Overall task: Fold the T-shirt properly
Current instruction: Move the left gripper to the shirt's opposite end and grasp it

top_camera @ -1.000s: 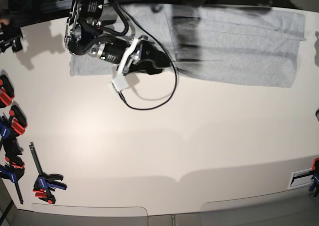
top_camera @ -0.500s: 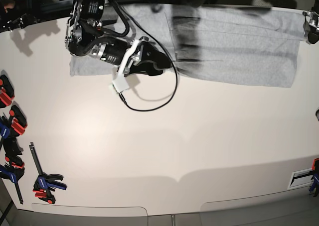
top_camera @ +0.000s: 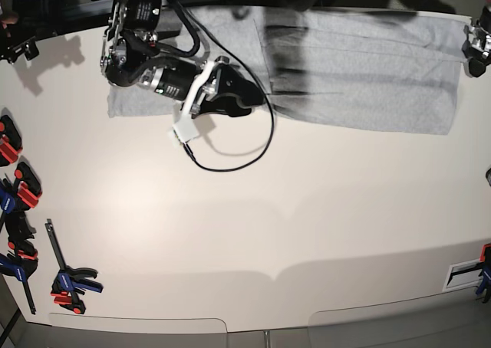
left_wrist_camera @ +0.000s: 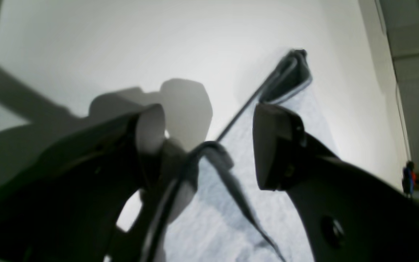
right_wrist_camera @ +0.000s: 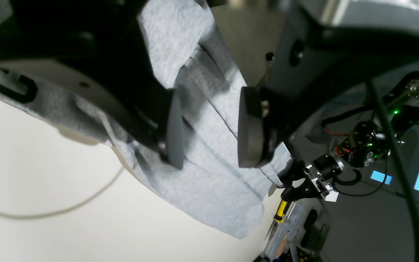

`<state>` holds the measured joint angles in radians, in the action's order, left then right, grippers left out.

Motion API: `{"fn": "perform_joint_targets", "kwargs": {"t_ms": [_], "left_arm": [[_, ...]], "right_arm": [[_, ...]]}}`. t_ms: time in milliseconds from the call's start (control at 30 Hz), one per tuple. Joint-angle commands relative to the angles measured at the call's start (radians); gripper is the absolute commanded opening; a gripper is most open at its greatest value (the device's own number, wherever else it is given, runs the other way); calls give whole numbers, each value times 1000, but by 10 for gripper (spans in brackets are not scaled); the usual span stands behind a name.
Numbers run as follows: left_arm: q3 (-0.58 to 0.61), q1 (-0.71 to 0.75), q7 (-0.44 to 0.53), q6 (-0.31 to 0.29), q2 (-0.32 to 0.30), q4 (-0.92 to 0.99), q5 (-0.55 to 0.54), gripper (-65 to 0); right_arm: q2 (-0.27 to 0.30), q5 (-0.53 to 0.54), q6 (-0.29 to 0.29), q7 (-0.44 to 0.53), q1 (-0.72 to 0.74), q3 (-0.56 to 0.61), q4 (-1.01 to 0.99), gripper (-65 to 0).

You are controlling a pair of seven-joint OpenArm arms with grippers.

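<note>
The light grey T-shirt (top_camera: 360, 64) lies spread in a long band along the far edge of the white table (top_camera: 268, 225), plain side up. My right gripper (top_camera: 245, 95) hovers over the shirt's near edge at the left. In the right wrist view that gripper (right_wrist_camera: 209, 131) is open, and creased cloth of the T-shirt (right_wrist_camera: 209, 182) lies behind its two pads without being pinched. My left gripper (top_camera: 476, 37) shows at the frame's right edge by the shirt's right end. In the left wrist view it (left_wrist_camera: 209, 138) is open above the T-shirt (left_wrist_camera: 209, 225) near a hem corner.
A black cable (top_camera: 230, 160) loops from the right arm through the air above the table in front of the shirt. Red, blue and black clamps (top_camera: 15, 195) line the left edge, with one more clamp (top_camera: 73, 283) at the near left. Another clamp (top_camera: 483, 271) sits at the near right.
The left gripper has come into the base view at the right edge, beside the shirt's right end. The right arm has hardly moved.
</note>
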<state>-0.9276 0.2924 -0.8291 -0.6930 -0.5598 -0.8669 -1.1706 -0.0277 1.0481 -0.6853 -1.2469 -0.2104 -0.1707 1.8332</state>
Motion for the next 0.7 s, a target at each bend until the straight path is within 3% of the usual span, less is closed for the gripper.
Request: {"fn": "perform_joint_targets", "kwargs": {"t_ms": [0, 267, 667], "left_arm": [[10, 1, 0, -5, -22, -12, -1, -300], [130, -4, 1, -5, -22, -12, -35, -300], [140, -15, -16, -5, -22, -12, -34, -300]], "right_arm": [[0, 30, -13, 16, 11, 1, 20, -413], [0, 30, -13, 16, 11, 1, 20, -413], [0, 30, -13, 16, 11, 1, 20, -413]]}}
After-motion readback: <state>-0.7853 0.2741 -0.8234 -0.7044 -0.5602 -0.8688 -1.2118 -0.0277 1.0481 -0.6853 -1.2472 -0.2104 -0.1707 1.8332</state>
